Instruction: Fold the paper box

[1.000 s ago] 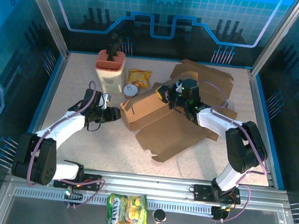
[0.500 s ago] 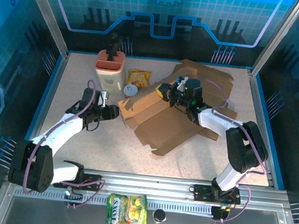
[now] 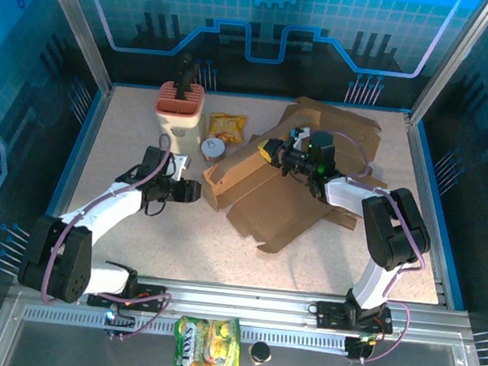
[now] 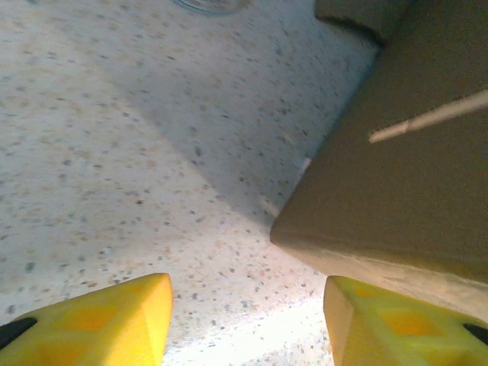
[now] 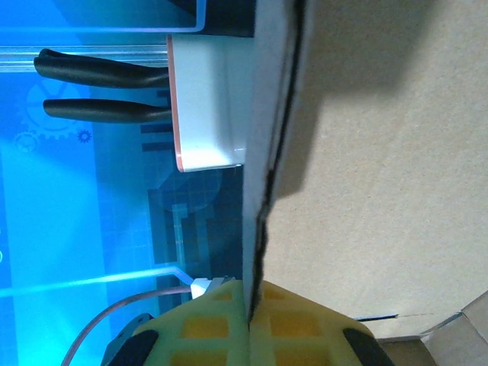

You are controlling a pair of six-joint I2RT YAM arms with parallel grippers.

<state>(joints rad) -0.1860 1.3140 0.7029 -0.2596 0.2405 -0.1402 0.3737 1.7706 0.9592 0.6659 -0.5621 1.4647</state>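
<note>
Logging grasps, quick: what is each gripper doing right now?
Left gripper: open, empty, beside a corner of the paper box.
Right gripper: shut on the paper box edge.

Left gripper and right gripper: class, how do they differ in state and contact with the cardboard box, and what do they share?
The left gripper is open; the right gripper is shut. The left holds nothing, the cardboard box corner just ahead of it; the right pinches a box flap edge. Both have yellow fingers.
</note>
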